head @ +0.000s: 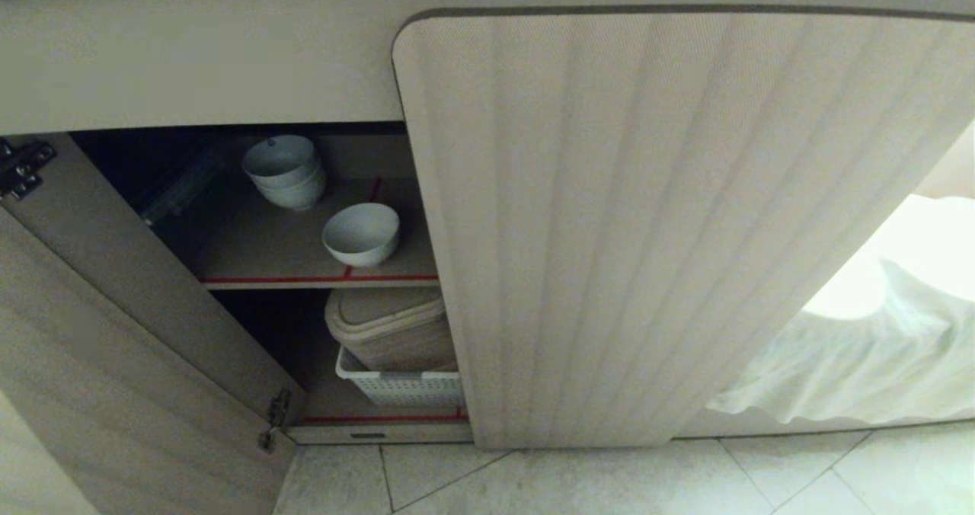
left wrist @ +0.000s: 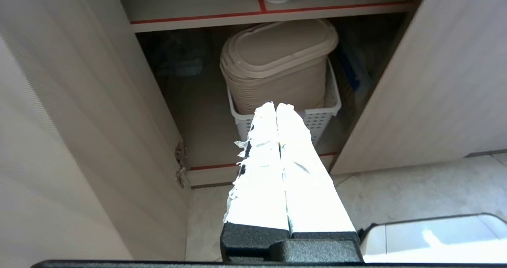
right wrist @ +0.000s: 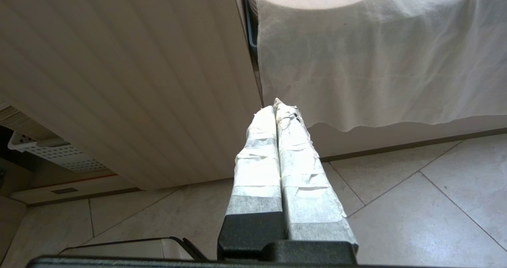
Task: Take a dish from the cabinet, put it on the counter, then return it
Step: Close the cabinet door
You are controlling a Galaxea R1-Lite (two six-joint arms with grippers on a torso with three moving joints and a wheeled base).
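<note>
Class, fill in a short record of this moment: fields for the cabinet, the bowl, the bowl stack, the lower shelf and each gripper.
cabinet: left door open, right door shut
bowl: upright, alone near the upper shelf's front edge
bowl stack: further back on the same shelf, apart from the bowl
lower shelf: beige lidded bin in a white basket
left gripper: shut, empty, outside the cabinet
right gripper: shut, empty, before the shut door

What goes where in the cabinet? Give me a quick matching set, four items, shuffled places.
Items:
1. single white bowl
2. stack of white bowls
3. beige lidded bin
4. left tool

Places:
A. in the white basket on the bottom shelf
B. back of the upper shelf
C. outside the cabinet, shut, empty
D. front of the upper shelf, by the red edge

Pairs: 1-D, 2-B, 3-A, 4-C
</note>
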